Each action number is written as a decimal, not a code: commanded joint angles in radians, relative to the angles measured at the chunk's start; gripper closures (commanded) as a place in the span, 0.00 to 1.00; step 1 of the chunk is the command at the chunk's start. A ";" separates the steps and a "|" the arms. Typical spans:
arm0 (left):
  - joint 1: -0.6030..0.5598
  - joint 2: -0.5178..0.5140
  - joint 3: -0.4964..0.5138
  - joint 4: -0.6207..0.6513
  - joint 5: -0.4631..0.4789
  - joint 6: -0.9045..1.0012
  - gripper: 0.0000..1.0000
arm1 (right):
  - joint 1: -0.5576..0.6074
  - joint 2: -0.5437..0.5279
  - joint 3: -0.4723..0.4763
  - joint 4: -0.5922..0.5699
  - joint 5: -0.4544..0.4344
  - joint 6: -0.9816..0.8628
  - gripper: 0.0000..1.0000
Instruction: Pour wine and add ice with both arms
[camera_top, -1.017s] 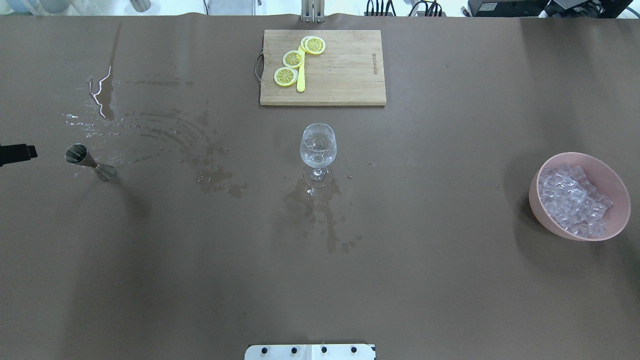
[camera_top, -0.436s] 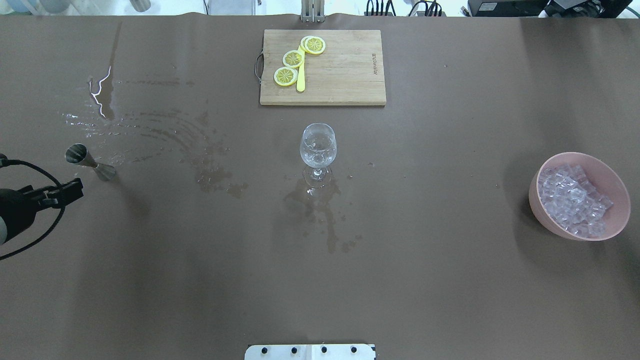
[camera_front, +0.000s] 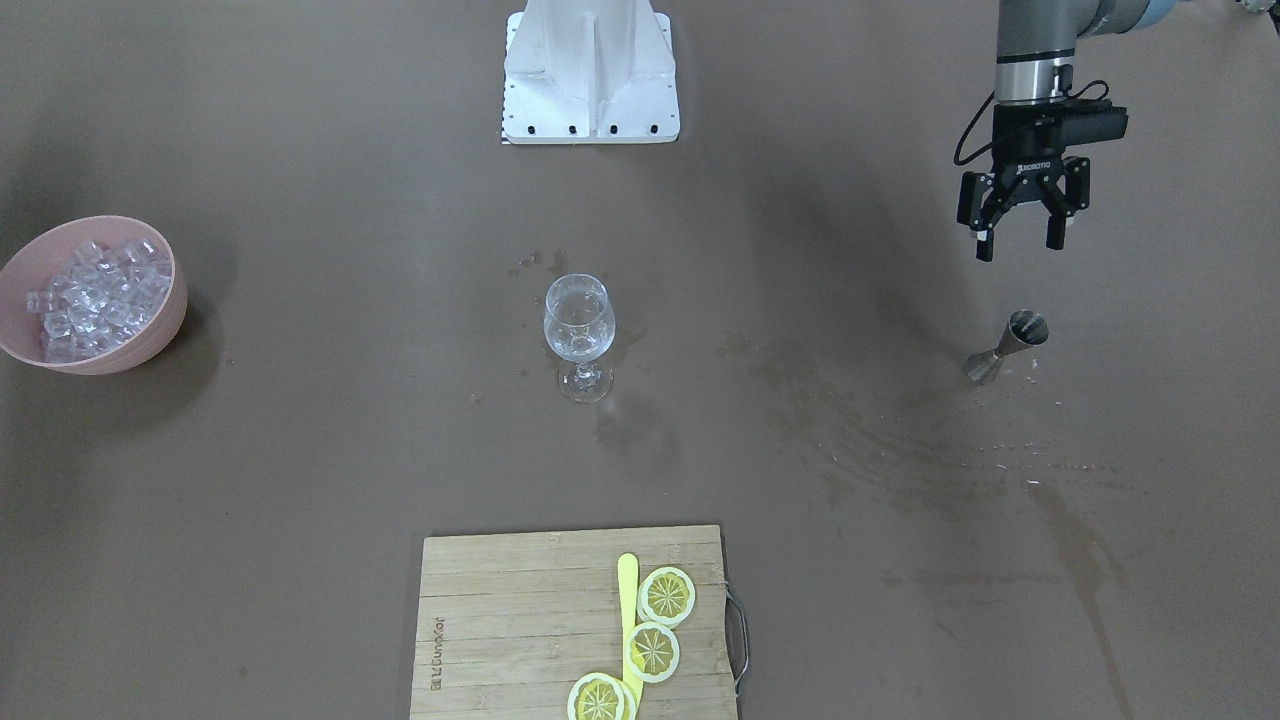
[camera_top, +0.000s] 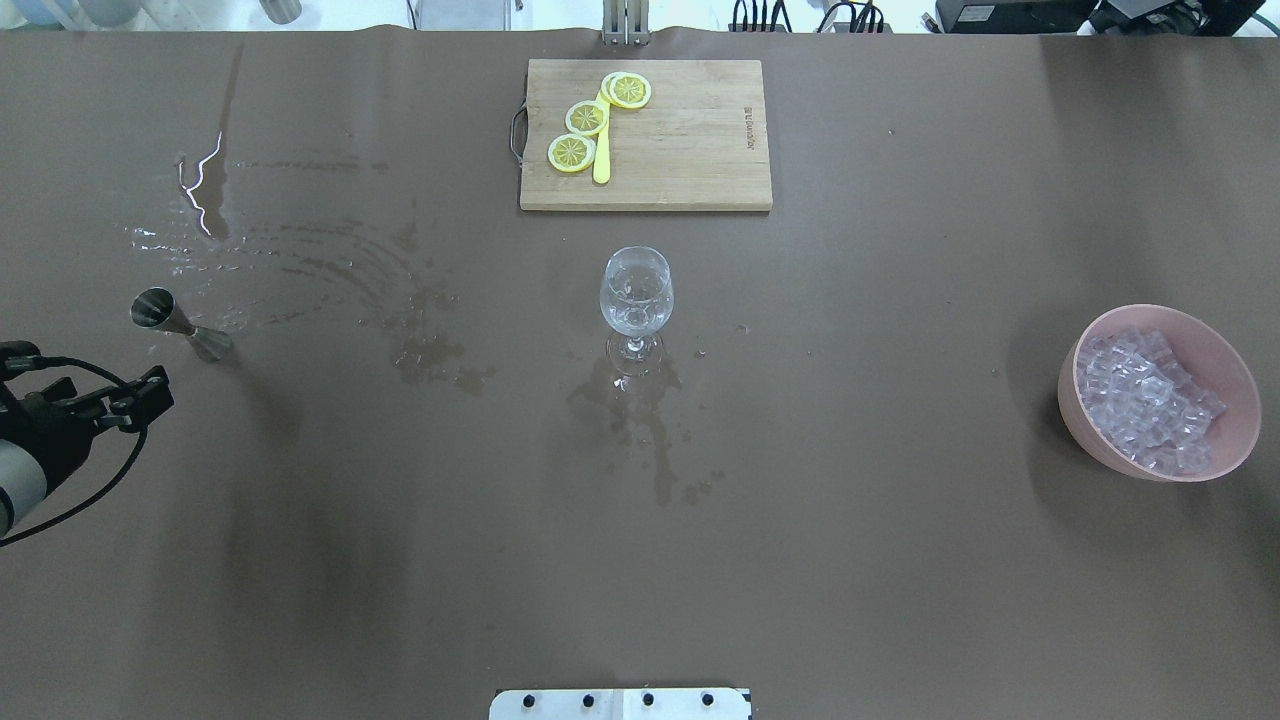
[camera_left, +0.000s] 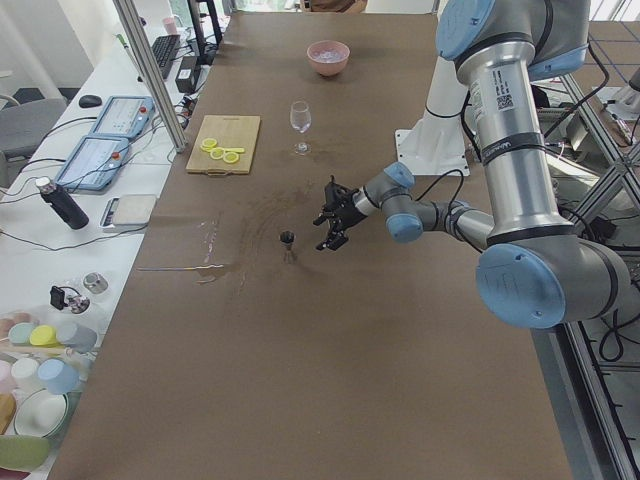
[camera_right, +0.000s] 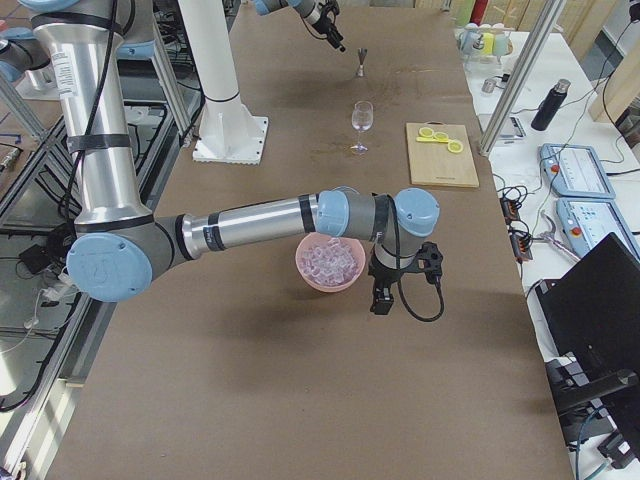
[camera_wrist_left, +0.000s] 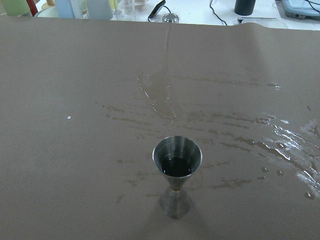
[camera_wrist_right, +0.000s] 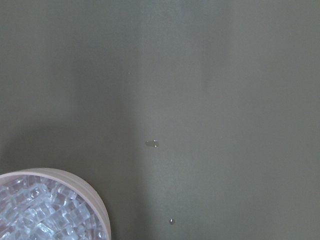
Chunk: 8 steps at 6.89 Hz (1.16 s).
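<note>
Front-facing, we see the ice as small clear cubes heaped in a pink bowl at the left edge, well apart from the wine glass at centre; the tabletop is wet-streaked at right, and the left end effector hangs released at upper right, near a jigger. Our left wrist view shows dark liquid in it. From the exterior right, the right arm reaches past the bowl, the right end effector pointing down beside it; it is open, not clenched.
</note>
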 joint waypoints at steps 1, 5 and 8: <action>0.017 -0.049 0.117 -0.120 0.083 0.006 0.03 | -0.001 0.001 0.000 0.000 0.000 0.000 0.00; 0.055 -0.150 0.202 -0.114 0.187 0.068 0.08 | -0.002 0.001 -0.009 0.000 0.000 0.000 0.00; 0.053 -0.204 0.254 -0.116 0.215 0.089 0.09 | -0.010 0.004 -0.020 0.002 0.005 0.000 0.00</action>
